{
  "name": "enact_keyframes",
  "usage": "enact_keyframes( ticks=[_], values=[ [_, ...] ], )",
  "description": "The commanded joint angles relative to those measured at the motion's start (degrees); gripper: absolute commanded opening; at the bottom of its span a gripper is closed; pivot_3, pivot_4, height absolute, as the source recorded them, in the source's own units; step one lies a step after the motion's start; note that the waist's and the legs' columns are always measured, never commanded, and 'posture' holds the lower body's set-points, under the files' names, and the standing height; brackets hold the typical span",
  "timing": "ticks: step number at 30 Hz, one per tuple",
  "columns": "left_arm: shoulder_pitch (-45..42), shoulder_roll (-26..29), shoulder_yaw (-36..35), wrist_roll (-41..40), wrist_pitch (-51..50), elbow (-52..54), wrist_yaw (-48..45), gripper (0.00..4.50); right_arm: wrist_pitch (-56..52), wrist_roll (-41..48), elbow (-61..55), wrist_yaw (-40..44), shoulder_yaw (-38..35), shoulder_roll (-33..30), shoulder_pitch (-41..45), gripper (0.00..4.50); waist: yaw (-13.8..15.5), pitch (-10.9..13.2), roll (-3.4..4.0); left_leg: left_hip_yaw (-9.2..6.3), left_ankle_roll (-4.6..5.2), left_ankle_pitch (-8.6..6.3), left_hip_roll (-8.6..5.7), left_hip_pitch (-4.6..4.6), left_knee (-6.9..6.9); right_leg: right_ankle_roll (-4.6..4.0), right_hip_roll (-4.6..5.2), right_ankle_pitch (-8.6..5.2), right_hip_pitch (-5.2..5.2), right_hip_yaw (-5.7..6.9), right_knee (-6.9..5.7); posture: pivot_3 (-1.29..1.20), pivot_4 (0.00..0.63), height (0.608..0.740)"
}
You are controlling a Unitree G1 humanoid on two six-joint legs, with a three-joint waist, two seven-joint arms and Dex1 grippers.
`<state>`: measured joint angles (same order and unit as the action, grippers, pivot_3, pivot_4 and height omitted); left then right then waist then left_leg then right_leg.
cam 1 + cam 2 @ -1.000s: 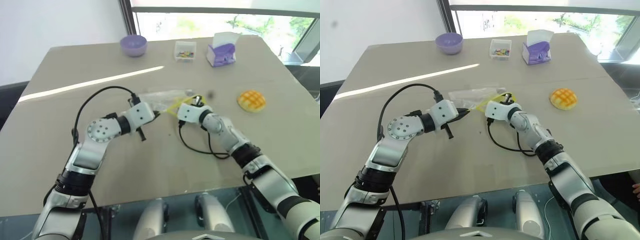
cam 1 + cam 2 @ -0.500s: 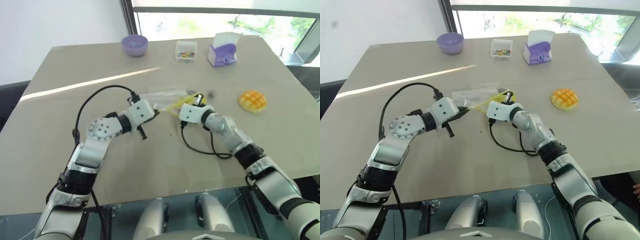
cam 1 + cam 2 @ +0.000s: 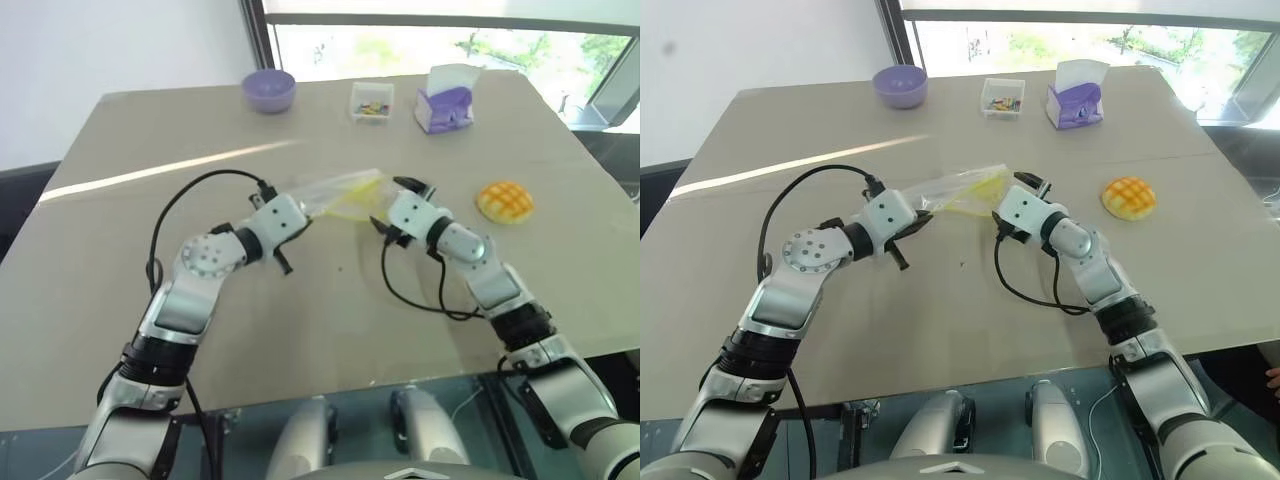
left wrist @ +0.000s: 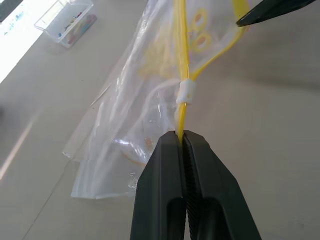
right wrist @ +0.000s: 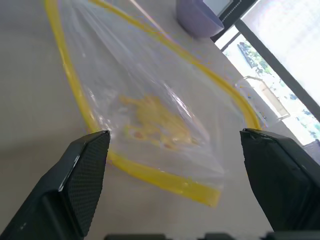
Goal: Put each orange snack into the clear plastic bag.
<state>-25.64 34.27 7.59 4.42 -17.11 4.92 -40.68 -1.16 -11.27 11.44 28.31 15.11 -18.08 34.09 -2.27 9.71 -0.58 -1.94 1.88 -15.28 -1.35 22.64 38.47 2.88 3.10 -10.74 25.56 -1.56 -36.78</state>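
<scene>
Yellow strip: we see the seal of the clear plastic bag [image 4: 150,115] pinched between the pressed-together fingers of the left gripper [image 4: 183,137], with the small white slider sitting just beyond the fingertips.

Bag, position: it hangs from that pinch above the table [image 3: 150,240], near the middle, its mouth turned toward the right gripper [image 5: 175,145].

Bag, change: a second ago it lay lower and flatter by both grippers; now we see it lifted and its yellow rim parted into a loop, as the right wrist view shows.

Right gripper: its fingers [image 5: 85,170] are spread wide, one to each side of the open mouth, gripping nothing that we can see; we cannot tell whether a tip touches the rim. A second ago it sat close against the bag's edge; it has since moved a little toward the robot's right and rolled.

Orange snack: one orange snack [image 3: 503,201] sits on the table well apart from the bag, on the right gripper's side, untouched.

Meaning for the task: we judge that the opening step looks done and nothing is bagged yet; the free right gripper seems placed to fetch the snack.

Risk: we judge that the mouth may sag shut, held from one side only.

Farther out: purple bowl [image 3: 269,90], small clear box [image 3: 372,101] and purple tissue box [image 3: 446,100] line the far edge.
</scene>
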Motion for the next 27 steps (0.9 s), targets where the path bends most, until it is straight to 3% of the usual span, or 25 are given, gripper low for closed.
enact_keyframes(
  ticks=[1,8,16,22,25,27],
  values=[
    [-0.8,0.1,-0.4,0.7,0.1,0.4,1.2,0.0,-5.0,7.6,-10.5,3.2,-6.6,-1.9,-2.7,4.46,0.1,0.0,0.0,0.0,0.0,0.0,0.01,0.0,0.01,0.0,0.01,0.0,0.0,0.0,0.0,0.0,0.15,0.74],
    [-0.6,-0.1,-0.6,0.5,-0.6,0.5,1.9,0.0,-11.5,8.4,-6.4,-3.7,-18.7,-8.9,-6.7,4.46,0.9,0.0,-0.01,-0.03,0.02,-0.01,-0.01,0.0,0.08,0.01,0.04,0.0,-0.08,0.04,0.0,0.0,0.15,0.74],
    [-1.2,-0.6,-0.2,0.6,-0.6,0.3,2.2,0.0,-9.7,8.0,22.0,-14.7,-22.9,-8.7,3.4,4.46,-0.2,0.0,-0.01,0.12,0.02,0.0,0.0,-0.08,0.07,0.0,0.0,0.01,-0.08,-0.07,-0.03,0.0,0.15,0.74],
    [-0.8,-0.5,-0.6,0.6,-1.0,1.1,2.4,0.0,-7.8,11.7,35.9,-15.6,-25.3,-6.9,9.3,4.46,-0.1,-0.1,-0.1,0.11,0.02,0.0,0.03,-0.19,0.07,0.01,0.0,0.01,-0.21,-0.1,-0.01,0.0,0.15,0.74],
    [-0.4,-0.5,-0.9,0.5,-1.5,1.8,2.7,0.0,-6.9,13.4,37.4,-14.3,-26.1,-6.5,9.6,3.58,-0.1,-0.1,-0.13,0.09,0.04,-0.02,0.03,-0.44,0.07,0.01,0.02,0.01,-0.5,-0.08,0.06,0.0,0.15,0.74],
    [0.0,-0.7,-1.1,0.3,-2.1,2.4,2.9,0.0,-6.4,13.9,36.8,-13.7,-26.1,-6.6,9.1,2.56,-0.1,-0.1,-0.14,0.08,0.08,-0.04,0.04,-0.78,0.01,0.02,0.02,0.0,-0.86,-0.08,0.13,0.0,0.15,0.74]
  ],
)
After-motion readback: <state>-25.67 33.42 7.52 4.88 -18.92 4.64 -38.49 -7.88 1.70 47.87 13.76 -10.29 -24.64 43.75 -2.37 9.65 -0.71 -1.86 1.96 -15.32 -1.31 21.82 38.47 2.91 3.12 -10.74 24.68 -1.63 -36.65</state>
